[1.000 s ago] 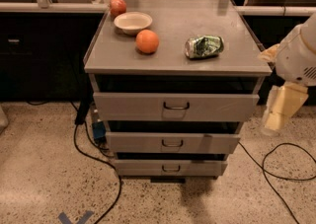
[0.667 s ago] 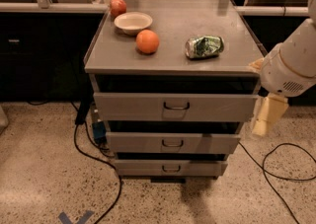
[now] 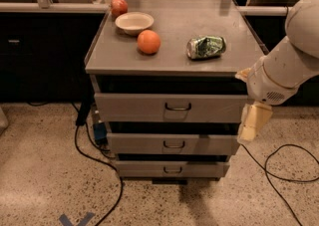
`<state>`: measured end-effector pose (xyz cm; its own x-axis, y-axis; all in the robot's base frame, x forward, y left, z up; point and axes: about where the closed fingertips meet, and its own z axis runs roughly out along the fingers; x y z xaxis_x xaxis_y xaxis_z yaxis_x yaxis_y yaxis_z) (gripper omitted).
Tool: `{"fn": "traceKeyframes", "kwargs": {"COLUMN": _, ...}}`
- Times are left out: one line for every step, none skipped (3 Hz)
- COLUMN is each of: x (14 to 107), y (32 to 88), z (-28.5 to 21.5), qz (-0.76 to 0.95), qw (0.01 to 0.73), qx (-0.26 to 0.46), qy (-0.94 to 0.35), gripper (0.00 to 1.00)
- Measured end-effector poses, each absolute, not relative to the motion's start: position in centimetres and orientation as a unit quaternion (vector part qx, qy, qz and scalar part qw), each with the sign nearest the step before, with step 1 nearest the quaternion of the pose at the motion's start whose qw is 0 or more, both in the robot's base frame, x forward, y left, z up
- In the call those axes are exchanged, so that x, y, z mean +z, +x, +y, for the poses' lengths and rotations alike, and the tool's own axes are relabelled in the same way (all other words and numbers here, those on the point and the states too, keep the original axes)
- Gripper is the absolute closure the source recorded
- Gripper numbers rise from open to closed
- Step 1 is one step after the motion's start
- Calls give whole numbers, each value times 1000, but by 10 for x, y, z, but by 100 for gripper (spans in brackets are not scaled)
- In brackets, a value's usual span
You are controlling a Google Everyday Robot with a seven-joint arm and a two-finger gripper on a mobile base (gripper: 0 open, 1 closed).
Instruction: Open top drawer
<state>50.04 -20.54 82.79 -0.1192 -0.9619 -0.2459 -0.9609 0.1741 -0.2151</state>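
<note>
So the cream-coloured two-finger gripper [image 3: 254, 123] has slid in over the last second. It used to hang well off to the right of the small dark wire loop handle [image 3: 178, 106], and now it's lower and a good bit closer, though still to the right of that handle and a touch below it. The bulky white robot arm [image 3: 286, 65] has swung in with it and sits up and to the right of the handle.

The wide grey metal top drawer [image 3: 149, 108] hasn't budged as far as I can see. The handle sits dead centre on its front, with nothing touching it. The crushed green can [image 3: 206, 47] is up on the grey cabinet top [image 3: 174, 26], above the handle and a bit right.

The gripper is spread wide open.

My read is that this is still the approach and the opening hasn't started. It needs to keep coming left and up a little to line up with the handle before any pull. If it stays this low, I reckon it could bump the drawer front.
</note>
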Motion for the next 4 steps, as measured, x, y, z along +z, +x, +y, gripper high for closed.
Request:
{"fn": "traceKeyframes", "kwargs": {"x": 808, "y": 512, "z": -199, "qz": 732, "qw": 163, "qx": 2, "qy": -661, "gripper": 0}}
{"fn": "traceKeyframes", "kwargs": {"x": 793, "y": 523, "z": -194, "qz": 722, "qw": 162, "qx": 3, "qy": -673, "gripper": 0}}
{"fn": "traceKeyframes", "kwargs": {"x": 776, "y": 532, "z": -188, "qz": 715, "qw": 166, "qx": 3, "qy": -679, "gripper": 0}}
{"fn": "traceKeyframes", "kwargs": {"x": 744, "y": 541, "z": -184, "qz": 717, "qw": 172, "qx": 5, "qy": -676, "gripper": 0}}
